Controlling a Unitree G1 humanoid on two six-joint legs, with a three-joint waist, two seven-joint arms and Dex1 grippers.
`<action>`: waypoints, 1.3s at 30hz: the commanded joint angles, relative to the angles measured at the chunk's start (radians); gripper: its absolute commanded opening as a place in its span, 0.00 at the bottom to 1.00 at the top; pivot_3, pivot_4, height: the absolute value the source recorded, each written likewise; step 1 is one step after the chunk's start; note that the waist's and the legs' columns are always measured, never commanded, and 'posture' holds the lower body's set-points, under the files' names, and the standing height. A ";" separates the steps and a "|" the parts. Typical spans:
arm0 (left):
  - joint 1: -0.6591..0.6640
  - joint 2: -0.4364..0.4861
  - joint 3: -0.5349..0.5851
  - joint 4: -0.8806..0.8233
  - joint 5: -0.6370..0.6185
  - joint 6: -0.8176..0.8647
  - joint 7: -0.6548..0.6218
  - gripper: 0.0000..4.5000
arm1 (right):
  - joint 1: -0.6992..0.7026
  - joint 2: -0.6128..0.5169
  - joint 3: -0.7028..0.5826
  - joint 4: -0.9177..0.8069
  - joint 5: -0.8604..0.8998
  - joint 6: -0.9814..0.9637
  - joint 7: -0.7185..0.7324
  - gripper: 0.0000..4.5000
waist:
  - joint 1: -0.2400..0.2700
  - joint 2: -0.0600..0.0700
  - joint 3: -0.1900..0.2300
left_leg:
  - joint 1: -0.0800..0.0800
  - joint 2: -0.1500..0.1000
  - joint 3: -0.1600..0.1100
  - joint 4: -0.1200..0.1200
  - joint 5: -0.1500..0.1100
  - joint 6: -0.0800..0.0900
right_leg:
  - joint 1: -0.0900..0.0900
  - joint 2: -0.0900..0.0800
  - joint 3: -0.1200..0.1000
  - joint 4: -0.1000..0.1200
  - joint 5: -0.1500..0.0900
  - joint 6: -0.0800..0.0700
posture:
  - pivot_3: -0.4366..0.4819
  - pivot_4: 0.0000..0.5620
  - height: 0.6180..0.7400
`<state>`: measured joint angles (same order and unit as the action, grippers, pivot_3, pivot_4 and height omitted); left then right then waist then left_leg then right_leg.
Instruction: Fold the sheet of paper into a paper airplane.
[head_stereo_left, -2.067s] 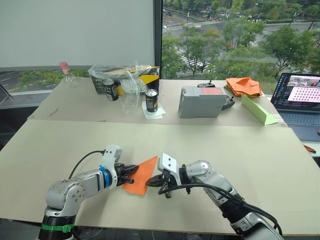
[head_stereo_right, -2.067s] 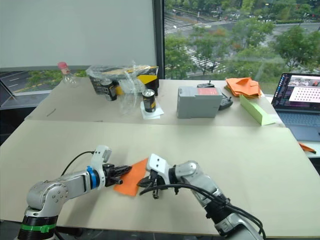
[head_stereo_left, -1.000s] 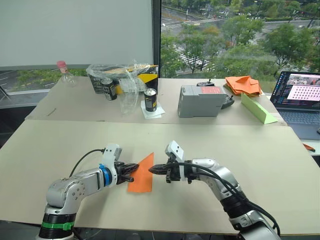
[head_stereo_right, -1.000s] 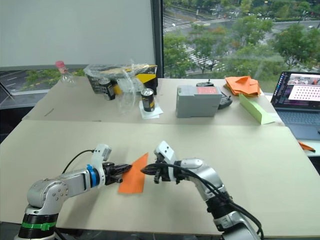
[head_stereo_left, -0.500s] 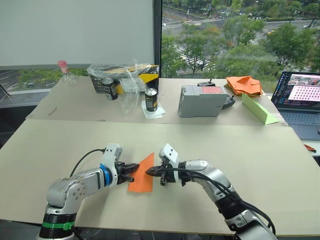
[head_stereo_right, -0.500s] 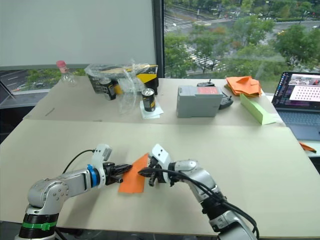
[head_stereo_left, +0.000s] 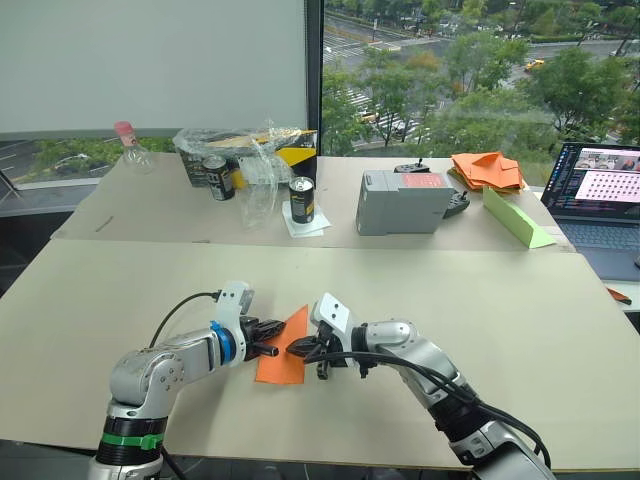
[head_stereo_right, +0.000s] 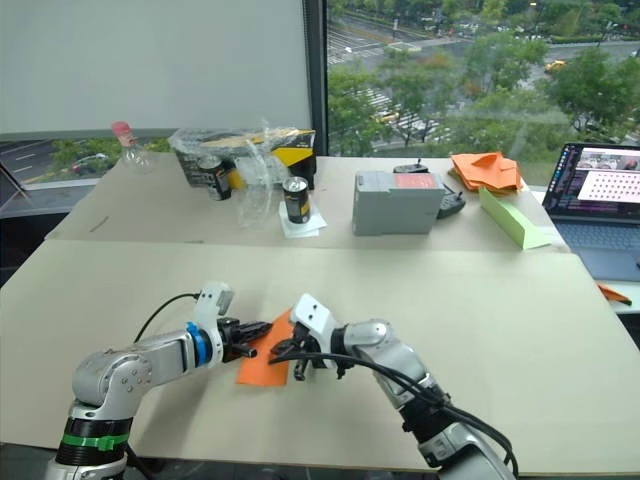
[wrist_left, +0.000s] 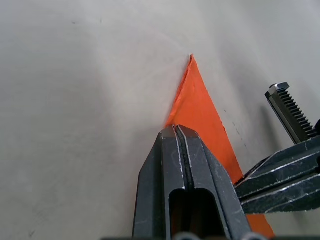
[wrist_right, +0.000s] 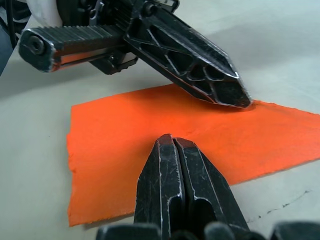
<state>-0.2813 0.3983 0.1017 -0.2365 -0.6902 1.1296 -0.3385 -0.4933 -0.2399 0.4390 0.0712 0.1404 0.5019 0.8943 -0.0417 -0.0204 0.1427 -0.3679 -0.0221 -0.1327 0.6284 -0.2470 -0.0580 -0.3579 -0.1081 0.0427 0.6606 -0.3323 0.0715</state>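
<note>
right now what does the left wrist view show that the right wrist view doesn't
Left wrist view: the paper narrowing to its pointed tip. Right wrist view: the paper's wide, squarer end lying on the table. Both: the left gripper and right gripper meeting over the paper.

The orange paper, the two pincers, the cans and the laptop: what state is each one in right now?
Bright-orange folded sheet of paper: flat on the table, pointed, both pincers on it.
Left pincer: shut, tip pressing on the sheet.
Right pincer: shut, tip over the sheet.
Two dark drink cans: upright.
Laptop: open, screen lit.
</note>
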 joint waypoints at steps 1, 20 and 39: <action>0.003 -0.007 -0.029 0.045 0.051 0.003 0.027 0.00 | 0.019 -0.007 0.023 -0.008 -0.011 0.004 0.010 0.00 | 0.002 0.000 0.000 | 0.000 0.000 0.000 0.000 0.000 0.000 | 0.000 0.000 0.000 0.000 0.000 0.000 | 0.48 0.27 1.00; -0.083 -0.077 -0.094 0.160 0.153 -0.059 0.035 0.00 | 0.036 -0.013 0.028 -0.042 -0.008 0.017 -0.002 0.00 | 0.010 0.000 0.000 | 0.001 0.000 0.000 0.002 0.000 0.000 | 0.003 0.000 -0.001 0.000 0.000 0.000 | 0.48 0.27 1.00; -0.114 -0.115 -0.112 0.219 0.196 -0.097 0.026 0.00 | 0.036 -0.010 0.035 -0.045 -0.007 0.019 -0.002 0.00 | 0.007 0.000 0.000 | 0.001 0.000 0.000 0.003 0.000 0.000 | 0.003 0.000 -0.001 0.001 0.000 0.000 | 0.48 0.27 1.00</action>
<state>-0.4267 0.2763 0.0030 -0.0555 -0.5378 1.0080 -0.3370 -0.4692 -0.2480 0.4585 0.0337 0.1401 0.5049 0.8902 -0.0348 -0.0208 0.1424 -0.3671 -0.0224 -0.1332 0.6309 -0.2468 -0.0582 -0.3551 -0.1081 0.0414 0.6616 -0.3323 0.0716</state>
